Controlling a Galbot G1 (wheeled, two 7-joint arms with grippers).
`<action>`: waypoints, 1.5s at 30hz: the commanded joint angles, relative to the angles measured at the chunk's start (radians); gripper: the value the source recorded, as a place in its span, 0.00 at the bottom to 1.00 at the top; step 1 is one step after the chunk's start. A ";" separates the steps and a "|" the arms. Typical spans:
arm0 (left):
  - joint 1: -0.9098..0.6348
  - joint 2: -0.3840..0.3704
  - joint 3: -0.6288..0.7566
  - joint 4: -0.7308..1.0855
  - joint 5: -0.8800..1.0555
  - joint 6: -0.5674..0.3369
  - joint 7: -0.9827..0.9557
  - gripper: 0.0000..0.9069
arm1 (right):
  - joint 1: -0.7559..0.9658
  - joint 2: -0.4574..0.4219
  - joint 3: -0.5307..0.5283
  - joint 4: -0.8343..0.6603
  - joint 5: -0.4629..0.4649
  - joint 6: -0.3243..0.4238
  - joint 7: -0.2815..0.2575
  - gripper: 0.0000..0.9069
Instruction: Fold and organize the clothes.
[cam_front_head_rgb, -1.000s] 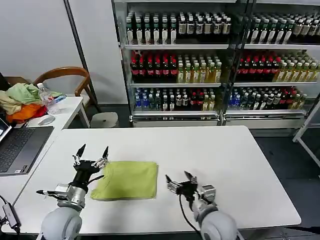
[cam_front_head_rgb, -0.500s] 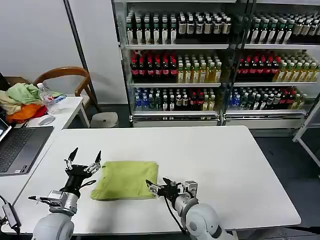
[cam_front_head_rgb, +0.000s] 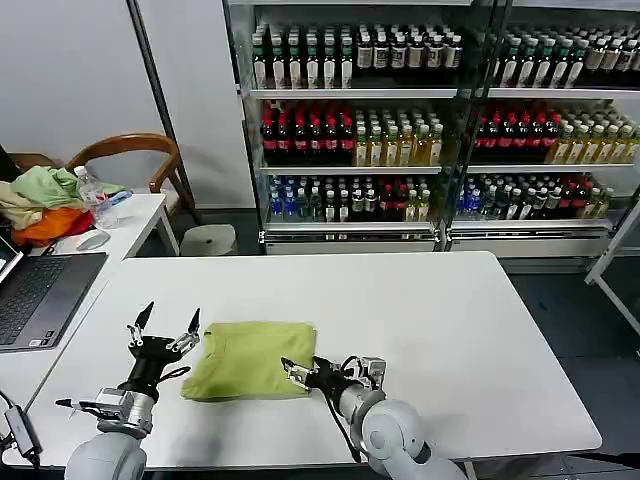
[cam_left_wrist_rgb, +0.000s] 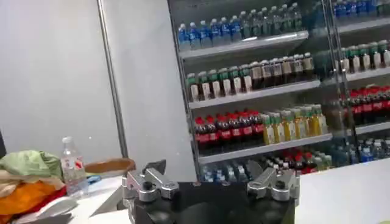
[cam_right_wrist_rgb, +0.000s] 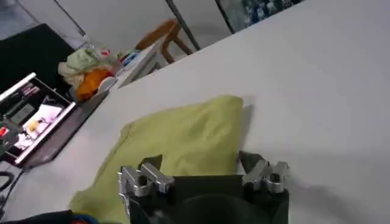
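From my remote station, the left gripper (cam_front_head_rgb: 164, 325) stands with its two fingers spread wide and pointing level, holding nothing, just left of the lime-green T-shirt (cam_front_head_rgb: 251, 358) and apart from it. My right gripper (cam_front_head_rgb: 303, 375) sits low at the shirt's near right corner, its fingers parted and reaching toward the cloth's edge; I cannot tell whether they touch the fabric, and they clasp nothing. In the right wrist view the T-shirt (cam_right_wrist_rgb: 183, 143) lies folded into a rough rectangle, flat on the white table (cam_right_wrist_rgb: 317, 91), with the claw's two fingers open on either side of the shirt's nearest edge. The shirt rests on the near left part of the table (cam_front_head_rgb: 430, 330). On a side table at far left, a heap of green, beige and orange garments (cam_front_head_rgb: 42, 205) lies beside a water bottle (cam_front_head_rgb: 90, 195), with an open laptop (cam_front_head_rgb: 40, 295) nearer. Behind, glass-fronted coolers (cam_front_head_rgb: 430, 120) hold rows of bottled drinks on every shelf.
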 joint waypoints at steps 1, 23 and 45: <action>-0.001 0.005 -0.006 0.003 0.004 -0.002 0.001 1.00 | 0.014 0.024 -0.014 -0.037 0.031 -0.007 0.008 0.09; -0.004 0.005 -0.002 0.006 0.003 0.002 0.001 1.00 | 0.044 0.013 0.017 -0.040 0.015 -0.002 0.005 0.00; -0.016 -0.007 0.007 0.013 0.004 0.005 0.000 1.00 | 0.108 -0.145 0.130 0.021 -0.015 -0.010 -0.028 0.00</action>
